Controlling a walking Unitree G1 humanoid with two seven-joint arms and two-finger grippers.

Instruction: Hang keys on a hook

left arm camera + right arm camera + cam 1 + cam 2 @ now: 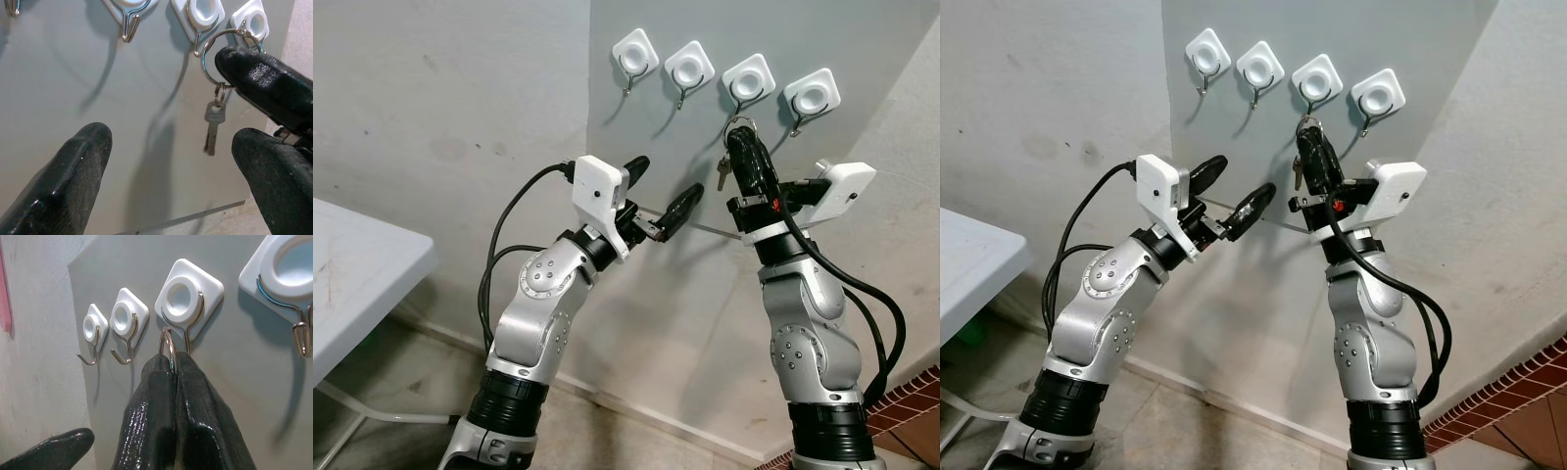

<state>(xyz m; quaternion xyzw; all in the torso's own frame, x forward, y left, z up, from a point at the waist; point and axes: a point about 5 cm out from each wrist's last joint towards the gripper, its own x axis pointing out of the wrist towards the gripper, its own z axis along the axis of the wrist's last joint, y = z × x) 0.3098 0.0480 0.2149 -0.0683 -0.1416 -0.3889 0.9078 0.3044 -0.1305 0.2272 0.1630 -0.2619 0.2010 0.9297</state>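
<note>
Grey wall panel (724,284) carries four white hook mounts; the third hook from the left (745,101) is the one targeted. Right gripper (172,363) is raised to it, fingers pinched closed on the key ring (220,58), with the key (212,126) left dangling below. Ring is held against the hook's wire, just beside its tip; whether it is threaded over cannot be told. Release remains to be done. Left gripper (664,191) is held spread open, empty, near the panel.
</note>
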